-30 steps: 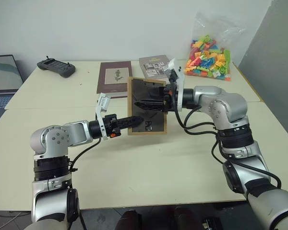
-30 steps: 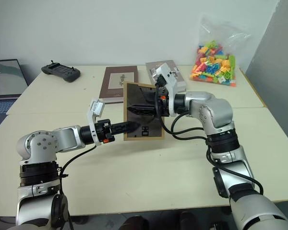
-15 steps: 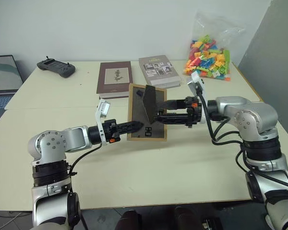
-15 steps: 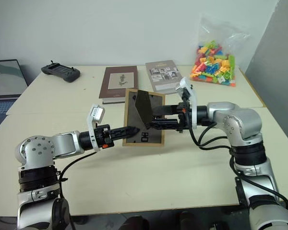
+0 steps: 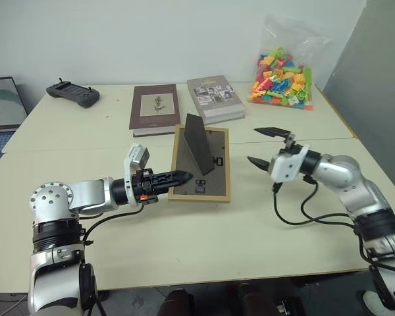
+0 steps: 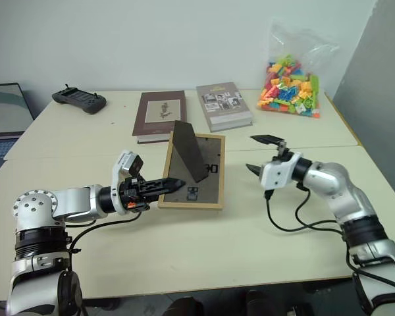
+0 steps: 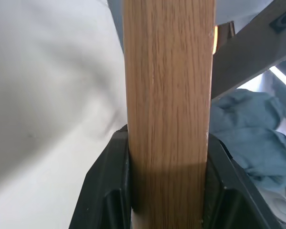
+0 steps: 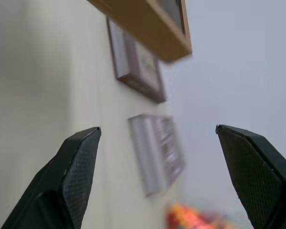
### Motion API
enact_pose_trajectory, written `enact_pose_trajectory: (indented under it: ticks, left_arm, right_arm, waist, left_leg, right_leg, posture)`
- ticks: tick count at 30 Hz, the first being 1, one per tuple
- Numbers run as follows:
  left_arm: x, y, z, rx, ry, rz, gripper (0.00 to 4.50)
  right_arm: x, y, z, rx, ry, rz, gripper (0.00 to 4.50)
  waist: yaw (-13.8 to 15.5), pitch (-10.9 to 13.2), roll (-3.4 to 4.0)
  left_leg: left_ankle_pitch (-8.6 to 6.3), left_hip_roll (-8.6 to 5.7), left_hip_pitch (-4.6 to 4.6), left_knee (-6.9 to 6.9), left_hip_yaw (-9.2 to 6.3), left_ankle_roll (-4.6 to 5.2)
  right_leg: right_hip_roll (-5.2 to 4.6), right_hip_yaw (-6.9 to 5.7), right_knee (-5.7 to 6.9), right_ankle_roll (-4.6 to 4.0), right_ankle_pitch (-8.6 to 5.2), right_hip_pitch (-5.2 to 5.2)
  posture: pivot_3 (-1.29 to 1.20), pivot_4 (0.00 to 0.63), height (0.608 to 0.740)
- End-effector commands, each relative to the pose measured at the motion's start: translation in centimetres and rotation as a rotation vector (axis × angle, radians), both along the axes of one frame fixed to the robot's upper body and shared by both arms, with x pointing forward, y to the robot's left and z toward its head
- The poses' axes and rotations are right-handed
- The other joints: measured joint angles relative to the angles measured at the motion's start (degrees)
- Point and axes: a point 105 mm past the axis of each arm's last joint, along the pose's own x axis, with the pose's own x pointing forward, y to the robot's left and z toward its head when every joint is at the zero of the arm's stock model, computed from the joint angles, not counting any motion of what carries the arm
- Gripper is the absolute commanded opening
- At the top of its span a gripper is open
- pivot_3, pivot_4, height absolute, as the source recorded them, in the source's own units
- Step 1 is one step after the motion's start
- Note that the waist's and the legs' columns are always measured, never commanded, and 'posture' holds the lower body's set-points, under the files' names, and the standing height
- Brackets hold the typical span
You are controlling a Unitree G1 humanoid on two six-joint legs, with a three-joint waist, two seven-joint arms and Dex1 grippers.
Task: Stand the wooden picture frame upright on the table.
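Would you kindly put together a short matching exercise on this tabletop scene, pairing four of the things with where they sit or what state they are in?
Column one:
1. wooden picture frame
2. right gripper
3. maroon book
4. bag of coloured bricks

Column two:
A. at the table's far right corner
B. open, holding nothing, right of the frame
C. gripped at its edge by the left gripper, back facing up, prop raised
D. flat beside the grey book, behind the frame

Pairs: 1-C, 2-B, 3-D, 4-A
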Motion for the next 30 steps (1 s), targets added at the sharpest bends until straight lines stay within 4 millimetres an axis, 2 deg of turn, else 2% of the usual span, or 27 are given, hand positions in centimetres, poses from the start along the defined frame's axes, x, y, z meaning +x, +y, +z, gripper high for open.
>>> enact_pose_trajectory:
  ticks: [1, 7, 10, 15, 18, 21, 23, 26, 30]
  left_arm:
    - [-1.3, -0.6, 1.4, -0.040, -0.041, -0.028, 1.34]
    - [-1.7, -0.9, 1.2, -0.036, -0.048, -0.027, 1.34]
    - [-1.9, -1.1, 1.4, -0.041, -0.061, -0.037, 1.34]
    - [-2.3, -1.3, 1.0, -0.038, -0.058, -0.045, 1.34]
    - [-2.5, -1.4, 0.9, -0.030, -0.058, -0.052, 1.34]
    - [-2.5, -1.4, 0.7, 0.002, -0.064, -0.034, 1.34]
    - [-2.5, -1.2, 0.9, 0.012, -0.078, -0.025, 2.00]
    - [-2.3, -0.9, 1.4, 0.017, -0.098, -0.009, 2.54]
    - [0.1, 1.8, 3.5, 0.053, -0.168, 0.173, 3.32]
  right_arm:
    - [-0.8, 1.9, 1.4, 0.023, -0.207, 0.126, 4.09]
    - [-1.9, 4.5, 1.5, 0.052, -0.293, 0.270, 4.09]
    - [-2.2, 5.0, 1.2, 0.036, -0.294, 0.308, 3.62]
    - [-1.9, 5.0, 0.9, 0.029, -0.284, 0.308, 2.57]
    - [-1.8, 4.7, 1.1, 0.039, -0.283, 0.299, 1.77]
    - [-1.6, 4.1, 1.2, 0.041, -0.290, 0.281, 1.55]
    - [-1.6, 3.7, 1.2, 0.040, -0.289, 0.274, 1.54]
    - [-1.6, 3.0, 1.3, 0.041, -0.279, 0.264, 1.33]
    - [-0.9, 1.4, 1.3, 0.043, -0.209, 0.214, 1.33]
  waist:
    - [-0.1, 0.0, -0.01]
    - [0.4, 0.0, -0.03]
    - [0.4, 0.0, -0.03]
    - [0.2, 0.0, -0.03]
    - [0.1, 0.0, -0.03]
    - [0.1, 0.0, -0.03]
    - [0.1, 0.0, -0.04]
    - [0.2, 0.0, -0.04]
    - [0.1, 0.0, -0.06]
  left_leg:
    - [0.01, 0.02, 0.01, 0.00, 0.01, -0.01]
    - [0.01, -0.03, 0.00, 0.00, -0.02, -0.02]
    - [0.01, -0.04, 0.02, 0.00, -0.02, -0.01]
    - [0.01, -0.03, 0.04, 0.00, -0.01, -0.01]
    - [0.01, -0.03, 0.05, 0.00, 0.00, -0.01]
    - [0.01, -0.02, 0.05, -0.01, -0.02, -0.01]
    - [0.01, -0.02, 0.04, 0.00, -0.01, 0.00]
    - [0.01, -0.02, 0.04, -0.01, -0.01, 0.00]
    - [0.00, -0.01, 0.05, -0.01, -0.01, 0.01]
  right_leg:
    - [0.03, 0.05, -0.02, 0.00, 0.00, 0.00]
    - [0.02, 0.00, -0.02, -0.02, 0.00, 0.04]
    - [0.02, 0.00, -0.01, -0.02, 0.00, 0.06]
    - [0.03, 0.01, -0.03, -0.02, 0.00, 0.09]
    - [0.03, 0.03, -0.03, -0.02, 0.00, 0.09]
    - [0.05, 0.01, -0.02, -0.02, 0.00, 0.09]
    - [0.05, 0.03, -0.02, -0.02, 0.00, 0.09]
    - [0.04, 0.02, -0.03, -0.02, 0.00, 0.10]
    - [0.05, 0.00, -0.03, -0.02, 0.00, 0.11]
  posture:
    - [0.00, 0.150, 0.740]
    - [0.00, 0.150, 0.740]
    - [0.00, 0.150, 0.740]
    - [0.00, 0.150, 0.740]
    - [0.00, 0.150, 0.740]
    - [0.00, 0.150, 0.740]
    - [0.00, 0.150, 0.740]
    - [0.00, 0.150, 0.740]
    - [0.00, 0.150, 0.740]
